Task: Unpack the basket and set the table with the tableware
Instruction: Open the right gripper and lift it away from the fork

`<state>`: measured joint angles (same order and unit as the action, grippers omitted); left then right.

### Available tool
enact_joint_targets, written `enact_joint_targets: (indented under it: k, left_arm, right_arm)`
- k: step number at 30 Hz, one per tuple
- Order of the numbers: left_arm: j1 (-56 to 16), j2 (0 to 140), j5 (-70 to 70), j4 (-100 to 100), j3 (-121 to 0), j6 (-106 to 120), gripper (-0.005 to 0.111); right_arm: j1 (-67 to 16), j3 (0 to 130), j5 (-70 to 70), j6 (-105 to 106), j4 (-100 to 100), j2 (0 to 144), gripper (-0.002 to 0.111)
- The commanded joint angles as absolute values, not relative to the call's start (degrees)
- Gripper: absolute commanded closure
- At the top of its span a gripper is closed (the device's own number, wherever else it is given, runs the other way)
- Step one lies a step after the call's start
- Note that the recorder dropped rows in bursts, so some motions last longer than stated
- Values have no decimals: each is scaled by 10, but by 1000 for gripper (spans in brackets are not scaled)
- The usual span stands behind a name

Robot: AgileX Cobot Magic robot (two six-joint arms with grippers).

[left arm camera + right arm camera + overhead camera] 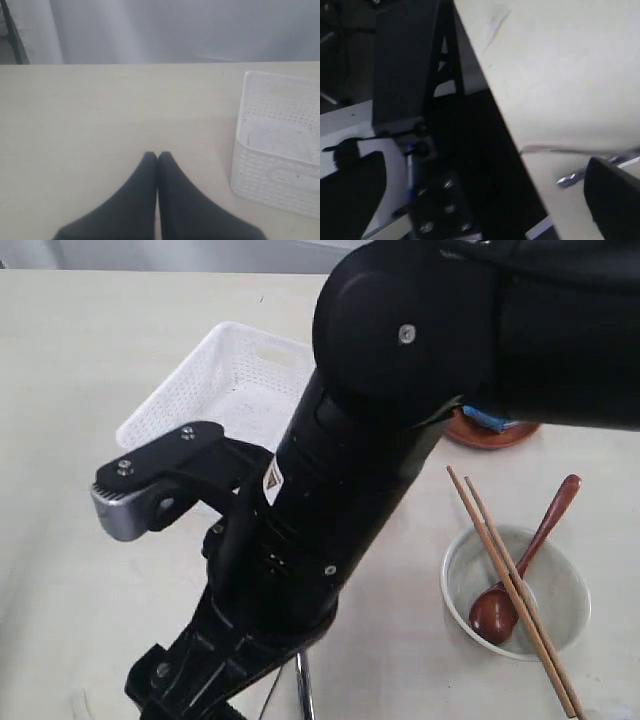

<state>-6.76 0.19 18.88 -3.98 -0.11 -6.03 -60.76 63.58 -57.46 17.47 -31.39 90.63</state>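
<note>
Our left tool (158,156) idles, fingers together, over the worktop (100,115) beside the basket (280,150), which looks emptied. Our right tool (480,180) stands apart, gripping nothing, by steel cutlery (570,177). Rightmost, spoon (549,522) and chopsticks (497,557) rest on the bowl (566,586), apparently set.

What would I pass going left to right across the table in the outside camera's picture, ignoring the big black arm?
First the white basket → then the whitish bowl with its wooden spoon and chopsticks. The brown plate shares the bowl's span, so it is left out.
</note>
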Motion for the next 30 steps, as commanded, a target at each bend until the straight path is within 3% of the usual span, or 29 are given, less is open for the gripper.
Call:
enact_joint_targets:
  k: [1, 5, 13, 30]
  left_arm:
    - [-72, 0, 186, -42, 0, -60, 107]
    - [-72, 0, 186, -42, 0, -60, 107]
    - [-72, 0, 186, -42, 0, -60, 107]
    - [-72, 0, 186, -42, 0, -60, 107]
  right_arm:
    - [-608, 610, -589, -44, -247, 890, 4]
    - [-608, 512, -424, -345, -21, 856, 4]
    - [-608, 497, -225, -360, -61, 864, 4]
    - [-612, 498, -390, -351, -66, 932, 4]
